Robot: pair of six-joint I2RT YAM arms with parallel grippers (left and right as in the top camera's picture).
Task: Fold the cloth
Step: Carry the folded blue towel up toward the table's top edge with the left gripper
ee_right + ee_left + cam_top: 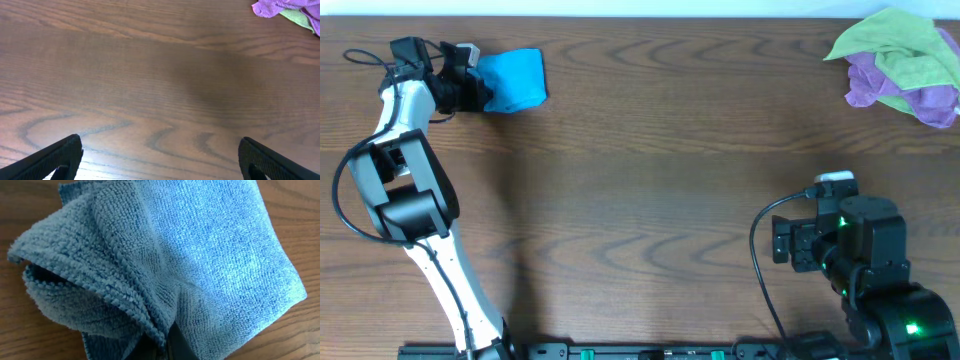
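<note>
The blue cloth [517,80], clamped in the left gripper [478,90] at the far-left corner of the table [650,170].
A bunched edge of the cloth was pinched between the closed fingers [176,342]; the rest spread beyond them as a folded rectangle lying on the table. The right gripper [160,145] hung with its jaws wide apart, well away from the cloth. The surface was dark brown wood-grain. A heap of green and purple cloths [900,65] lay at the far-right corner. The blue cloth was looped microfibre with a stitched hem.
</note>
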